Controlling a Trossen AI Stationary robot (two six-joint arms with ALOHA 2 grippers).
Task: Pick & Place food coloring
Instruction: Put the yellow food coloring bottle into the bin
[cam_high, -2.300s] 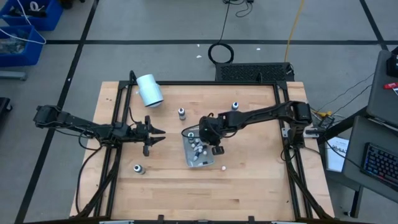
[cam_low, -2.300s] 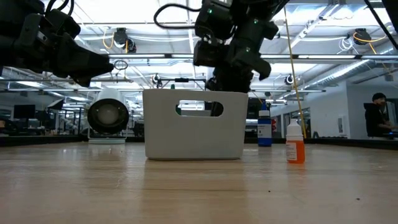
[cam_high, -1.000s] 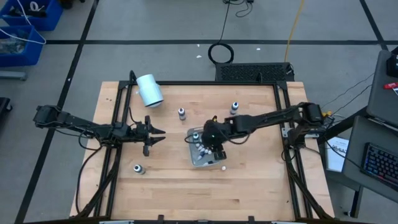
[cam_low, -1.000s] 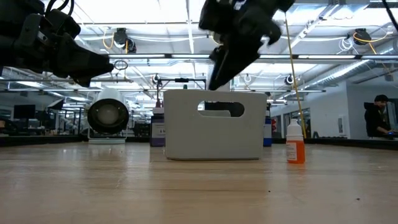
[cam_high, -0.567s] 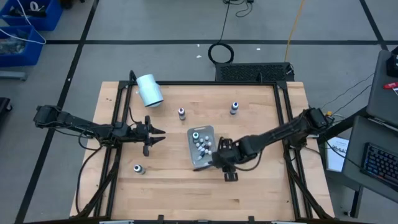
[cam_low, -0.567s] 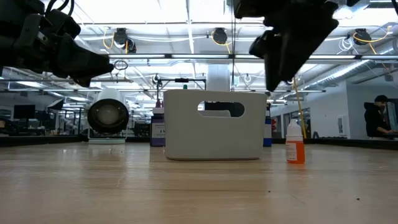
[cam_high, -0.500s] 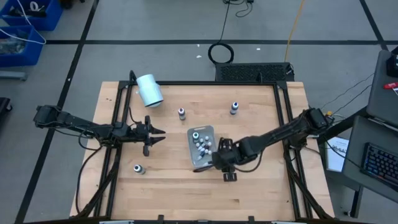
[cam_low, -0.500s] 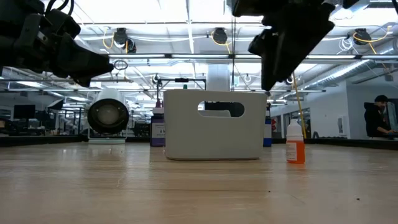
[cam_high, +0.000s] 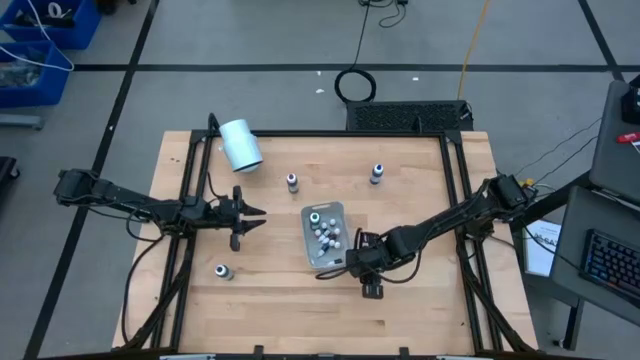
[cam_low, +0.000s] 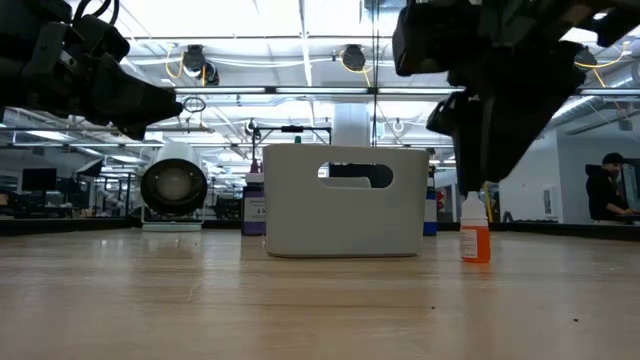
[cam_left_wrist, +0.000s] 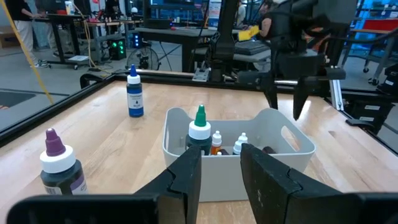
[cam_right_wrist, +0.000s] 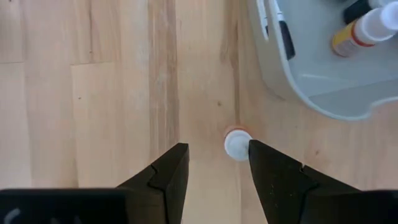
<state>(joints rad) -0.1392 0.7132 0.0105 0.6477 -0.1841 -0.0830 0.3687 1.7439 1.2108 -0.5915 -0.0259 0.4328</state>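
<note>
We see the right gripper (cam_right_wrist: 213, 167) hanging fingers-down with its jaws released, directly over an orange food coloring bottle (cam_right_wrist: 237, 144). The bottle stands upright on the table (cam_high: 270, 300), long axis vertical, white cap up, just beside the grey tray (cam_high: 326, 259) holding more bottles. The left gripper (cam_high: 252, 217) waits, nearly closed on nothing, at the table's left.

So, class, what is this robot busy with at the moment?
It is gathering small food coloring bottles into a white bin mid-table. The right gripper, fingers open, hangs straight over an orange bottle standing beside the bin, not yet gripping it. Several bottles already sit in the bin; three others are out on the table. The left gripper waits to the side.
</note>
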